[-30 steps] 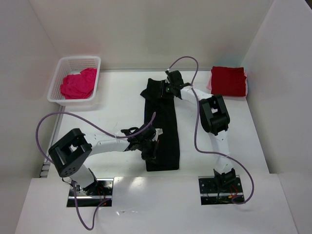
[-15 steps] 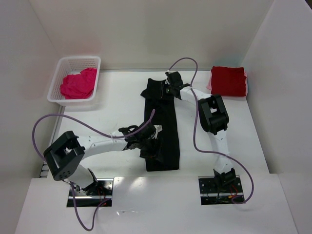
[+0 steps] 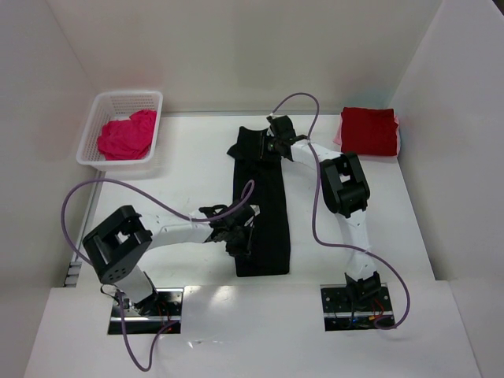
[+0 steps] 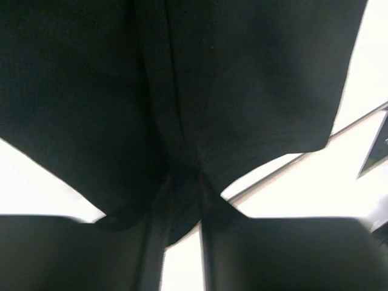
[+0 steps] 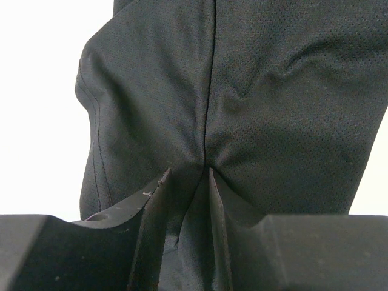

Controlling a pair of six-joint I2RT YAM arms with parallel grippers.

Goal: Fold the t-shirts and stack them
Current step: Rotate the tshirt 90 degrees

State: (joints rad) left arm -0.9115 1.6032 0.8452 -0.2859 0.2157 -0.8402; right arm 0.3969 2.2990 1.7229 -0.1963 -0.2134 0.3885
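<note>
Both part open at black t-shirt point(image 3: 269, 211): left end effector point(image 3: 242, 239) by hem, elbow swung back; right end effector point(image 3: 268, 146) unmoved.

Overhead camera looks down; both wrist cameras close on black t-shirt point(image 3: 268, 209)

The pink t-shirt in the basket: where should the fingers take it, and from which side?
Probably best to pinch a raised fold of the pink t-shirt from straight above: it lies bunched inside the white basket, whose walls block a sideways approach.
</note>
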